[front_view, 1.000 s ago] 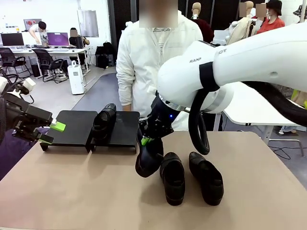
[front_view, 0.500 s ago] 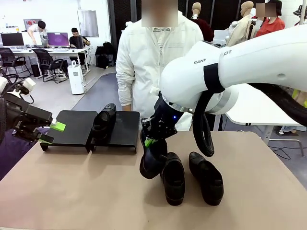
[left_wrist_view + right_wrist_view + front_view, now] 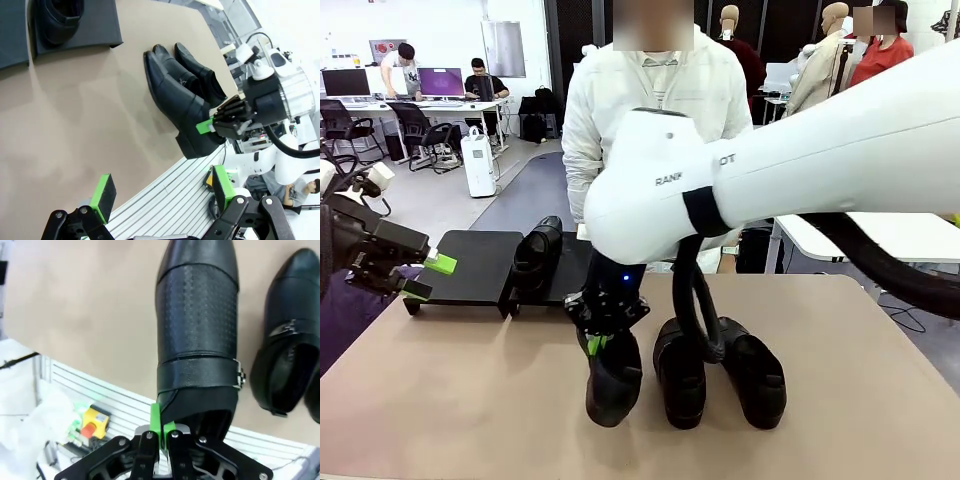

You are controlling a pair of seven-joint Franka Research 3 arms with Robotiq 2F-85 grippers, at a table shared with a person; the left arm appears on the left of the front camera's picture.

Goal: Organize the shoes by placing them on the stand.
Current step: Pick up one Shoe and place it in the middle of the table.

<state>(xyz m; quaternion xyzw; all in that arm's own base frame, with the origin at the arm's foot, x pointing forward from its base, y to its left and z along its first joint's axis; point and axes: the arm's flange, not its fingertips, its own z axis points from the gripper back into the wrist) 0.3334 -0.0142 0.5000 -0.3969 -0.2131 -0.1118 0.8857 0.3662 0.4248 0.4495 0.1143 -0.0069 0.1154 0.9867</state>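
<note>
My right gripper (image 3: 599, 343) is shut on the heel rim of a black shoe (image 3: 613, 385), which hangs toe-down over the table's near middle. In the right wrist view the green pads (image 3: 156, 421) pinch that shoe (image 3: 197, 340) at its back edge. Two more shoes (image 3: 680, 372) (image 3: 752, 372) lie side by side just to its right. A further shoe (image 3: 537, 250) stands on the black stand (image 3: 478, 268) at the far left. My left gripper (image 3: 430, 277) hovers open near the stand's left end, holding nothing. Its wrist view shows its own spread fingers (image 3: 103, 191) and the held shoe (image 3: 180, 105).
A person in a white jacket (image 3: 650, 110) stands at the table's far edge behind the stand. My bulky right arm (image 3: 770, 170) spans the middle and right of the table. The tan tabletop (image 3: 450, 390) is bare at the near left.
My right arm has carried the held shoe leftward and nearer to the front edge, away from the two lying shoes. My left gripper has stayed still and open.
</note>
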